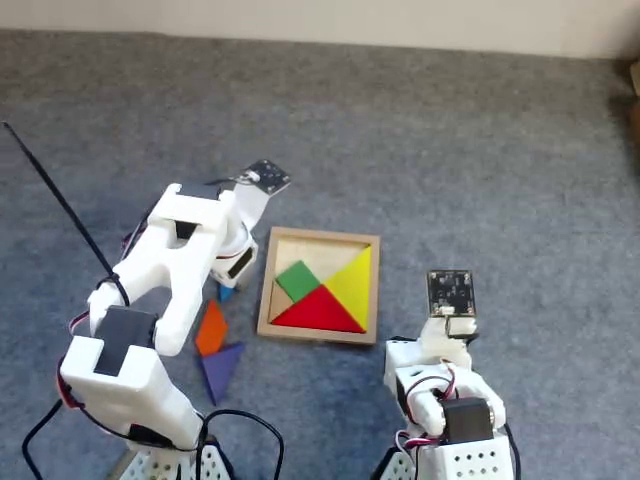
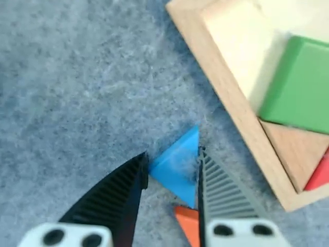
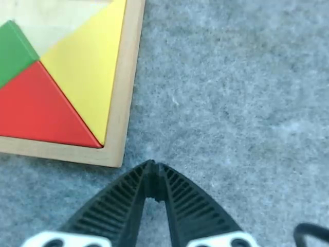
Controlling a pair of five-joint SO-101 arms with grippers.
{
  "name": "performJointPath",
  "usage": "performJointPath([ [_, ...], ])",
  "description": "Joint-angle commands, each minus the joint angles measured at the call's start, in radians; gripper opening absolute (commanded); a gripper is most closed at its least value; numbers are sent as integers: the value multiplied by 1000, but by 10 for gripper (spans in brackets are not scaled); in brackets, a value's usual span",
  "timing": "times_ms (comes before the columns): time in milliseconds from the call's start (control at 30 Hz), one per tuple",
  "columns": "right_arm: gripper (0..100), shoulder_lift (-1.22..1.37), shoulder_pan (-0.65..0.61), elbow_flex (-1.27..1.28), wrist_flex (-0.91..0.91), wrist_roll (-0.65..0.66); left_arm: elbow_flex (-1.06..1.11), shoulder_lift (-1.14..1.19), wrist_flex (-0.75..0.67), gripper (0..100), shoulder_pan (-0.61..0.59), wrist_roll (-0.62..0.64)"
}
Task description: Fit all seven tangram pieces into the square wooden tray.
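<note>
Pinching the blue triangle (image 2: 177, 167) on the carpet (image 1: 450, 150) just beside the tray (image 1: 266, 290), the left gripper (image 2: 172, 154) is tackling a fifth piece while the green square (image 1: 297, 279), red triangle, yellow triangle and small wood-coloured triangle are sitting inside, the orange piece (image 1: 211, 328) and purple piece (image 1: 221, 366) are waiting outside, and the right gripper (image 3: 154, 167) is resting closed and empty.

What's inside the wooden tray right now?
A green square, a red triangle, a yellow triangle and a small wood-coloured triangle lie in the tray. The rest of its floor is bare wood. In the high view, neither arm covers its inside.
</note>
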Motion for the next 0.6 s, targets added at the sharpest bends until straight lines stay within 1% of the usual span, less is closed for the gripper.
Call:
performJointPath([
  [0,6,-12,8,125,5,9,-21,-24,12,72,13,54],
  [100,6,-12,8,125,5,9,-19,-82,23,70,15,89],
  [233,6,-12,8,125,5,9,-22,-211,94,73,19,144],
  [400,6,-12,8,125,5,9,-22,-328,173,73,82,222],
  [467,6,-12,8,125,5,9,-22,-340,192,73,119,284],
  [567,6,-12,8,125,5,9,-22,-338,212,73,168,408],
])
